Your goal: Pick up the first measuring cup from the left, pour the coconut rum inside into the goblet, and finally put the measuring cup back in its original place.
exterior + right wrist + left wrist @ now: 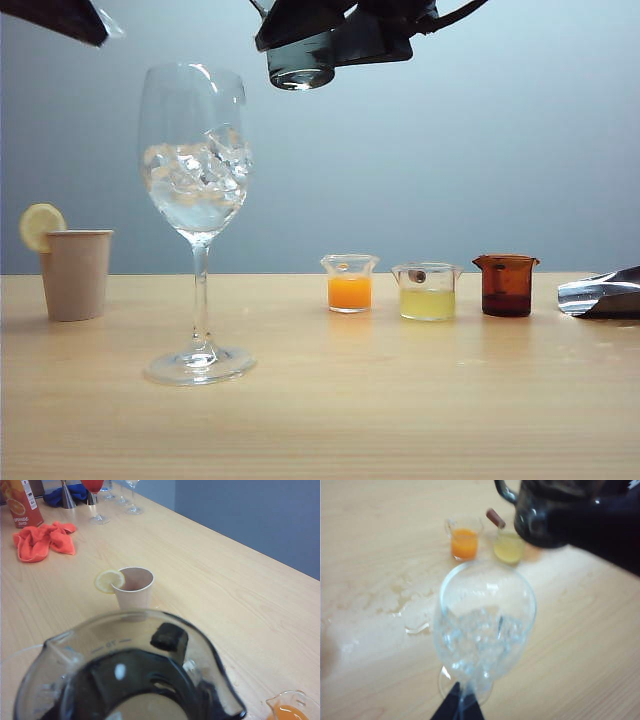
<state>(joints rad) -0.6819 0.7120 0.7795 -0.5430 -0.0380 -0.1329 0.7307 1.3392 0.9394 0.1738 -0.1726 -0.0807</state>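
Observation:
The goblet stands left of centre on the wooden table, its bowl holding ice and clear liquid. From above its rim is a blurred ring. My right gripper hangs high, just right of the goblet's rim, shut on the smoky-grey measuring cup. The cup's dark body shows beyond the goblet, and close up one finger pad presses on its wall. Whether coconut rum is left in the cup I cannot tell. My left gripper is up at the top left, its dark tips together to the left of the goblet's bowl.
A tan paper cup with a lemon slice stands far left. An orange-filled beaker, a pale yellow one and an amber one stand in a row. A foil pack lies at the right edge. Wet patches mark the table.

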